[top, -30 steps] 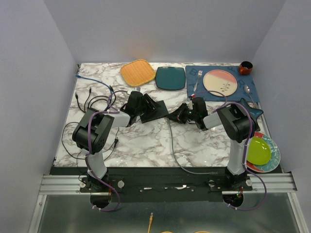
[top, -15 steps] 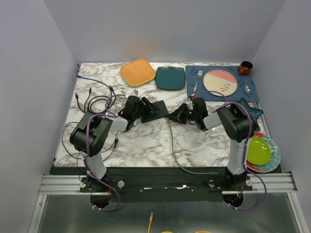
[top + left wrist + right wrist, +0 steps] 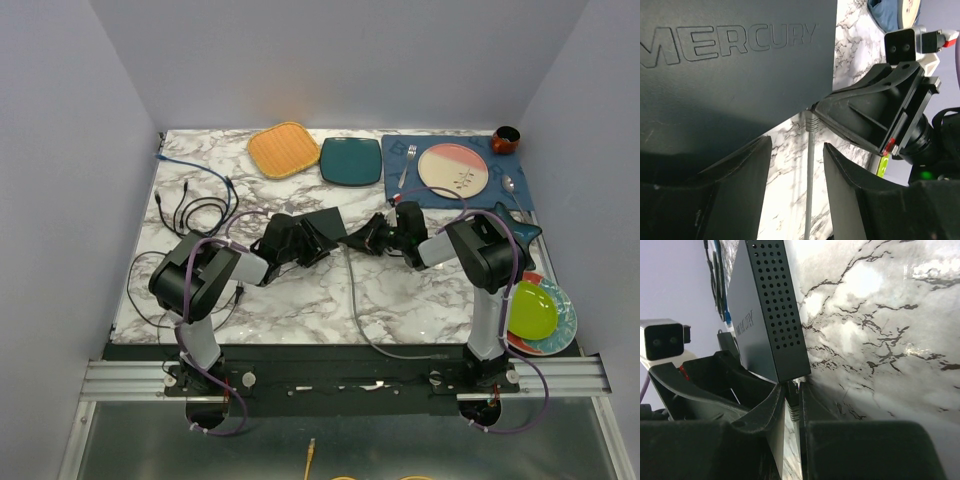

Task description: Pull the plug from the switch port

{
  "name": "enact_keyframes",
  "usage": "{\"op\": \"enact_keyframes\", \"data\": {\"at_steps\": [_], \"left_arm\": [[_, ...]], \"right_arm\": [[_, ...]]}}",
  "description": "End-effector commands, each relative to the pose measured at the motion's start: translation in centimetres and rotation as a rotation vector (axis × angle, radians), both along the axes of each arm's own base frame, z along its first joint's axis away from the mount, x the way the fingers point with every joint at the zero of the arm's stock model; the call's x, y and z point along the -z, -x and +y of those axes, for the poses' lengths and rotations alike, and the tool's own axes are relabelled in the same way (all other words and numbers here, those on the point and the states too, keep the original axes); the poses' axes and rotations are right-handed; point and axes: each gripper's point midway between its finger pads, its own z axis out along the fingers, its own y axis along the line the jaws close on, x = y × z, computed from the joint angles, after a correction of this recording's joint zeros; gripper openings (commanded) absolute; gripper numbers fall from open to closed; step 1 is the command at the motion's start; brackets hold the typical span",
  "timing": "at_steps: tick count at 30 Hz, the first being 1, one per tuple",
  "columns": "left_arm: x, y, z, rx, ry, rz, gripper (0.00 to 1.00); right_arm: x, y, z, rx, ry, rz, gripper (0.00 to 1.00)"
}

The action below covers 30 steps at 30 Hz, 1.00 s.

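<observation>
Could drag the Mercury switch, mid-table, toward 4 o'clock instead of freeing the plug at its 4 o'clock corner, given right gripper pinched narrow on it and left gripper half-spread, apparently clamping nothing.

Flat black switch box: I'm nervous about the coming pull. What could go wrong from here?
The left gripper has its jaws apart, seemingly not clamped on the flat matte-black switch, so it might slide with the pull. The right gripper pinches the grey plug at the port; if its latch catches, the grey cable could be strained.
</observation>
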Motion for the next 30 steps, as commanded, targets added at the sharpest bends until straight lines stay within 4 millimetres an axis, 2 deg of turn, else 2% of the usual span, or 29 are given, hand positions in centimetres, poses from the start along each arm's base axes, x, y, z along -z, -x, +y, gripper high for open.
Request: {"op": "enact_keyframes", "data": {"at_steps": [1, 9, 15, 20, 30], "left_arm": [[1.5, -1.0, 0.4, -0.058, -0.014, 0.048, 0.60], [1.4, -2.7, 0.0, -0.099, 0.000, 0.056, 0.60], [1.6, -2.9, -0.2, -0.107, 0.020, 0.067, 0.60], [1.5, -3.0, -0.3, -0.108, 0.027, 0.064, 0.60], [0.9, -3.6, -0.5, -0.122, 0.042, 0.048, 0.60]], "right_arm": [[0.5, 0.8, -0.4, -0.023, 0.018, -0.015, 0.01], [1.2, 2.6, -0.2, -0.077, 0.016, 0.006, 0.01], [1.7, 4.5, 0.3, -0.136, 0.014, 0.029, 0.01], [1.8, 5.3, 0.7, -0.180, 0.013, 0.042, 0.01], [1.1, 7.4, 2.4, -0.304, 0.016, 0.034, 0.01]]}}
